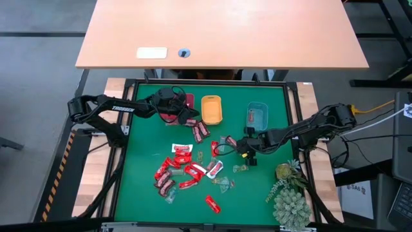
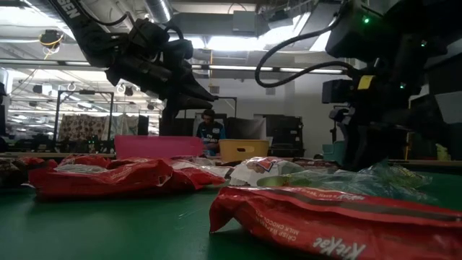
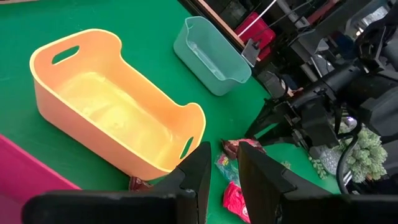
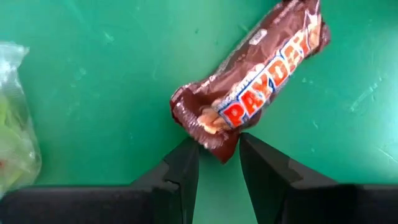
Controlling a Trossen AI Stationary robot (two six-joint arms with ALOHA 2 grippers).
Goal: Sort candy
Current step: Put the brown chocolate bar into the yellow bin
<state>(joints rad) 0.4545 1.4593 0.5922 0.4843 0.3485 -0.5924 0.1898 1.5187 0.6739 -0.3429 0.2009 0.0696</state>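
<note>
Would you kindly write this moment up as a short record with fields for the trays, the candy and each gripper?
trays: red tray, orange tray and teal tray in a row at the mat's far side
orange tray contents: empty
candy pile: red-wrapped sweets scattered mid-mat
left gripper: above the mat beside the orange tray, fingers slightly apart, nothing between them
right gripper: low over the mat, fingers at one end of a brown PayDay bar
plant: near-right corner
</note>
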